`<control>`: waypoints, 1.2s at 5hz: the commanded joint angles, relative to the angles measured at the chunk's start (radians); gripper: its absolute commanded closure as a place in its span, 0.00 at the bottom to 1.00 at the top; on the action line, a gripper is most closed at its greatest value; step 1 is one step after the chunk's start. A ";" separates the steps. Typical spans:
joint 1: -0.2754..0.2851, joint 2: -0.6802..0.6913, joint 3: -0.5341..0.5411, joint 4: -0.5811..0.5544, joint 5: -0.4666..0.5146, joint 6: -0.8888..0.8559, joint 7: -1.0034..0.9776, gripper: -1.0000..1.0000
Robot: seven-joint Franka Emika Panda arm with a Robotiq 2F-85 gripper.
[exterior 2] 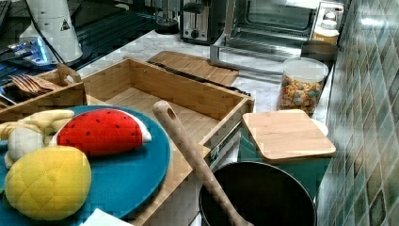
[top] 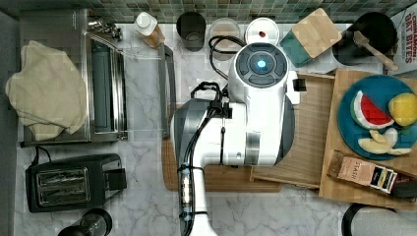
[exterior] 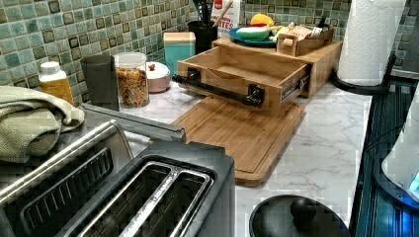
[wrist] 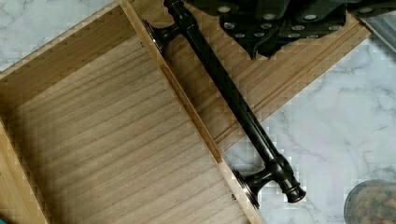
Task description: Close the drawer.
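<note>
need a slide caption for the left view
Empty wooden drawer pulled fully open over the cutting board, its black bar handle facing the toaster.

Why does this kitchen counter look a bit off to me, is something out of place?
The drawer is pulled far out of the wooden block that carries the blue plate, hanging empty over the cutting board. The toaster oven's door is also down. Nothing looks spilled or broken.

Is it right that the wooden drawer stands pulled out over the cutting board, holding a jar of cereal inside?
Not quite. The drawer is pulled out over the cutting board, but the left view shows it empty; the cereal jar stands on the counter by the tiled wall.
</note>
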 commanded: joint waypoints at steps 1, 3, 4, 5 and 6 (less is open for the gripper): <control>0.003 -0.034 0.006 -0.128 -0.019 0.116 -0.075 1.00; 0.047 -0.009 -0.005 -0.289 -0.017 0.361 -0.210 1.00; 0.027 -0.012 0.031 -0.354 -0.057 0.460 -0.183 1.00; 0.033 0.003 0.032 -0.376 -0.054 0.529 -0.183 1.00; 0.030 0.035 0.035 -0.373 -0.045 0.562 -0.226 1.00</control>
